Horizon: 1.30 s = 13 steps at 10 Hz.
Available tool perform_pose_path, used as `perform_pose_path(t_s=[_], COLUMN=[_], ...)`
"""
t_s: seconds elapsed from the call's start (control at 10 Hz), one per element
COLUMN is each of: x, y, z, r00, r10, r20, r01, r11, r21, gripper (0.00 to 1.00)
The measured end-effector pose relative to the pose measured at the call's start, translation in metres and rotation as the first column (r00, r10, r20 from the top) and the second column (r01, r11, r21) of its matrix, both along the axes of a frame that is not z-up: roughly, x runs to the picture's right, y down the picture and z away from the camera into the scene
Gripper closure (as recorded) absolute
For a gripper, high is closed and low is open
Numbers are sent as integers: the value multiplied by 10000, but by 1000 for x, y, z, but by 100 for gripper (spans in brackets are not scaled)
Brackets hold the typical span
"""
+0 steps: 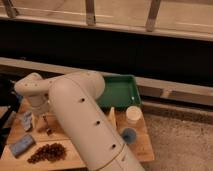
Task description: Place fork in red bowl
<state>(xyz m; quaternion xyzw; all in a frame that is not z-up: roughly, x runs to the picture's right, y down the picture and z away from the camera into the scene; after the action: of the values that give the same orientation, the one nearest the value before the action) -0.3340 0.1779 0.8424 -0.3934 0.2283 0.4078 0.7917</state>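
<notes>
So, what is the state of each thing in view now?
gripper: low above the table's left side
green tray: flat, partly hidden by the arm
white cup: upright
blue bowl: upright
blue sponge: lying flat
dark cluster: heaped on the table
fork, red bowl: not in view

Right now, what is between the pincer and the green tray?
The robot's own white arm, in the camera view. The pincer hangs over the table's left end.

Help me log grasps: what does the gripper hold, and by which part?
Cannot be told; the gripper hangs low over the table, at its left.
</notes>
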Motion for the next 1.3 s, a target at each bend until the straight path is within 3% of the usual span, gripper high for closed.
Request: perform_pose_path(t_s=[0.4, 0.5, 1.0, 1.1, 1.3], x=[-5, -6, -2, -4, -5], y=[7, 11, 6, 6, 7], z=[5, 9, 10, 9, 7], r00=[10000, 9997, 9992, 9992, 9994], r10=[76, 208, 300, 320, 279], r20=[-48, -150, -268, -222, -207], r01=[-77, -213, -311, -329, -288], r11=[9997, 9991, 9988, 9987, 9987], r21=[-225, -360, -389, -401, -423], gripper=[20, 37, 88, 96, 100])
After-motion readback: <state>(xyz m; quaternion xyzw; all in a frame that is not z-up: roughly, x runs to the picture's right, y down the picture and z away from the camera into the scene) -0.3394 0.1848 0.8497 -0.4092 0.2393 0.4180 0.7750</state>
